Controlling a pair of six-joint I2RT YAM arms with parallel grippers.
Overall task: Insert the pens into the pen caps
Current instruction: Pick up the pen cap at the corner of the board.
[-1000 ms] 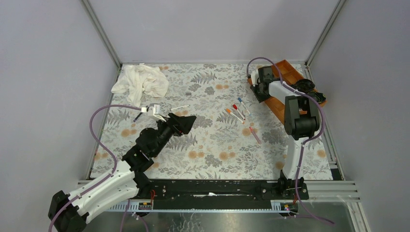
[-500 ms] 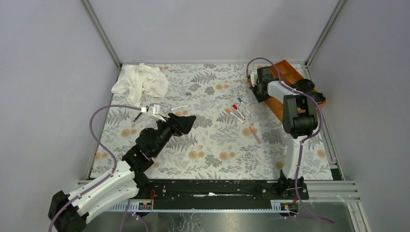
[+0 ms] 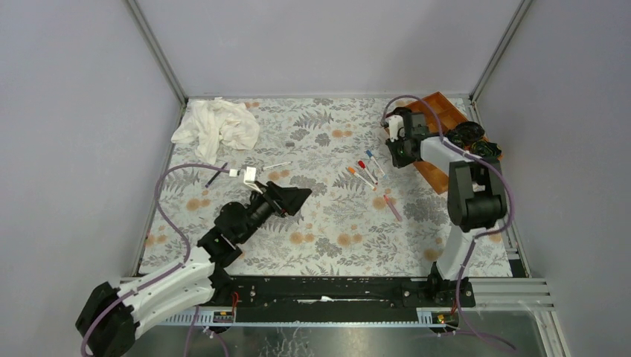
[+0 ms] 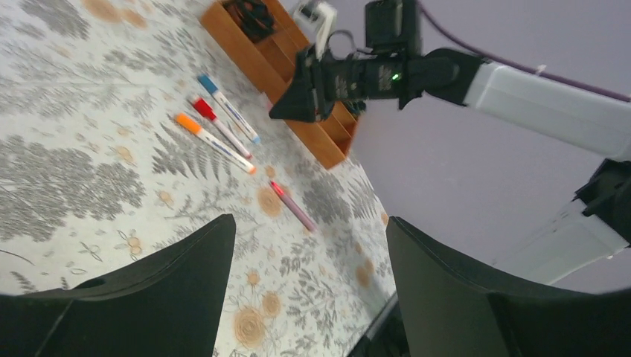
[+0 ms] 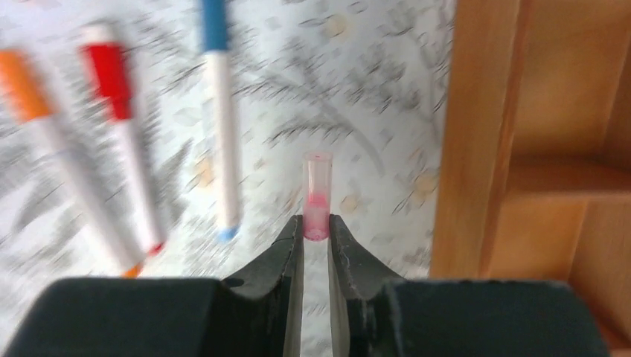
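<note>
My right gripper [image 5: 316,227] is shut on a small pink pen cap [image 5: 316,197], which sticks out past the fingertips, lifted over the mat just left of the wooden tray [image 5: 476,149]. From above, the right gripper [image 3: 394,149] hangs at the tray's left edge. Three white pens with orange [image 3: 361,177], red [image 3: 366,169] and blue [image 3: 374,162] ends lie side by side on the mat. A pink pen [image 3: 392,207] lies alone nearer the arms. My left gripper [image 3: 294,197] hovers open mid-mat, nothing between its fingers; its camera shows the pink pen [image 4: 292,206] ahead.
A crumpled white cloth [image 3: 216,126] lies at the back left. A dark pen [image 3: 213,178] and a thin white pen [image 3: 275,165] lie left of centre. The wooden tray [image 3: 439,111] at the back right holds black rosette-shaped objects [image 3: 472,134].
The right gripper's jaws have come together on the pink cap and it has shifted slightly off the tray edge. The left gripper has moved a little right and nearer.
</note>
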